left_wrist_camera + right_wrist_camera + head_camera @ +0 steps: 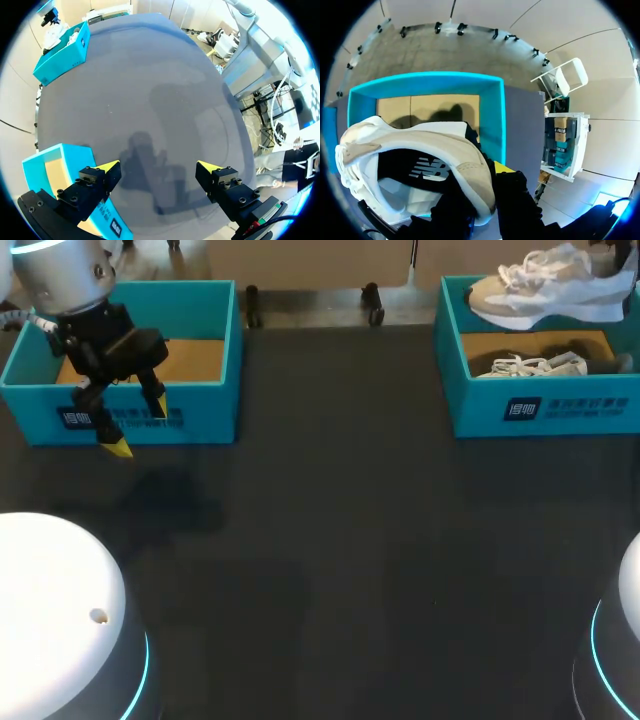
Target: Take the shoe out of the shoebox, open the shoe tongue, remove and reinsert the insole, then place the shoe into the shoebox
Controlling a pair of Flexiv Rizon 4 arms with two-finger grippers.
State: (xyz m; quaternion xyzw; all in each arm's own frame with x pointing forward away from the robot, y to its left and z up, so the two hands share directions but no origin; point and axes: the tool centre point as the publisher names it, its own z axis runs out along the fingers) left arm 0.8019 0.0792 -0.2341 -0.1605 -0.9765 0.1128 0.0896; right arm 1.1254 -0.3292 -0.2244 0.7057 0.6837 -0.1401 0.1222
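Dark grey matting is spread over the table (330, 540), and at its far right corner the pale shoe (550, 285) is seen raised above the rim of the right shoebox (560, 410). In the right wrist view the shoe (435, 145) is pinched at its heel collar by the right gripper (487, 185), whose fingers are closed on that rim from both sides, with the toe slung out ahead over the box's cardboard floor. A second shoe (530, 365) is left lying inside the same box, laces loose.

The return to the box appears to be under way. It would be done well if the shoe were lowered into the right shoebox beside the other shoe and released there. Because the hold is taken at one end only, the toe is likely to sag or swing, so the lowering should be kept slow and level. The loose laces below should not be snagged.

At the far left, the left gripper (139, 427) is held with its fingers spread and nothing between them, just in front of the left shoebox (205, 400). It is not needed for this placing.
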